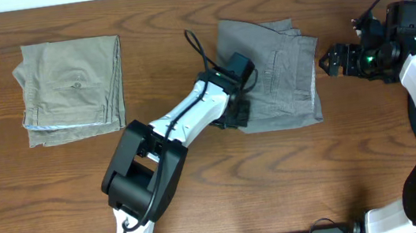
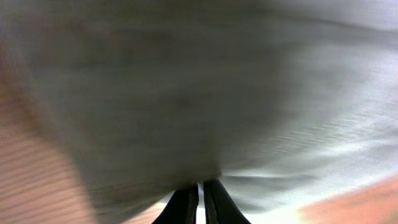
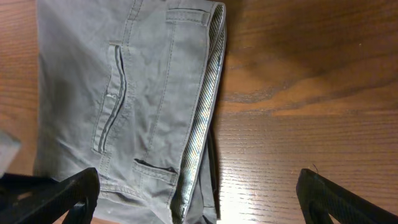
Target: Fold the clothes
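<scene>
Folded khaki trousers [image 1: 71, 89] lie well apart at the left of the bench [image 1: 311, 175], likely set aside out of the way. The left tool [image 1: 236, 114] sits at the near-left corner of the clothes [image 1: 278, 72], fingers [image 2: 183, 206] drawn almost together; whether cloth is pinched between them cannot be told through the blur. The grey clothes lie right of centre, doubled into a compact block, striped waistband lining [image 3: 202, 124] along the right edge. The right tool [image 1: 328, 62] hangs spread wide just off that edge, with open bench around for another fold

Khaki trousers [image 1: 71, 89] folded flat, far L on wood table [image 1: 279, 179] — edges neat.
</scene>
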Tool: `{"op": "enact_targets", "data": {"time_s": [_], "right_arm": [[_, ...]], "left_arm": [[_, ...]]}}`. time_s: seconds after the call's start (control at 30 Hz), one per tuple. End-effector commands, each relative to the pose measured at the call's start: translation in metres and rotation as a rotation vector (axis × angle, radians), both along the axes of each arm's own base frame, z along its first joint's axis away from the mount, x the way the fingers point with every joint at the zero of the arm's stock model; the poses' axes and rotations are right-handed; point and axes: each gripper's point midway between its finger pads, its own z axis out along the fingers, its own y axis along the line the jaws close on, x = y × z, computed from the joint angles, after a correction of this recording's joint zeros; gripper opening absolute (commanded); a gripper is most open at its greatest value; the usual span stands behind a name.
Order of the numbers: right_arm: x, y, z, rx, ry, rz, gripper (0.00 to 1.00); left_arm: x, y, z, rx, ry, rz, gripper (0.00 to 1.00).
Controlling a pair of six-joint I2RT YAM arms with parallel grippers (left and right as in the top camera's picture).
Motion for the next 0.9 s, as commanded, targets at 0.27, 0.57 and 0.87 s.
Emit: {"op": "enact_targets", "data": {"time_s": [0.27,0.57,0.87], "right_arm": [[0.001,-0.001,0.000,0.002,0.003,-0.012,0.99],[0.001,-0.001,0.000,0.002,0.003,-0.012,0.99],[0.001,-0.001,0.000,0.002,0.003,-0.012,0.99]], "left_arm": [[0.085,0.128,0.005,0.381,-0.254,0.104,0.09],[0.140,0.157,0.046,0.174,-0.353,0.271,0.06],[0.108,0.065,0.135,-0.304,-0.311,0.235,0.06]]}}
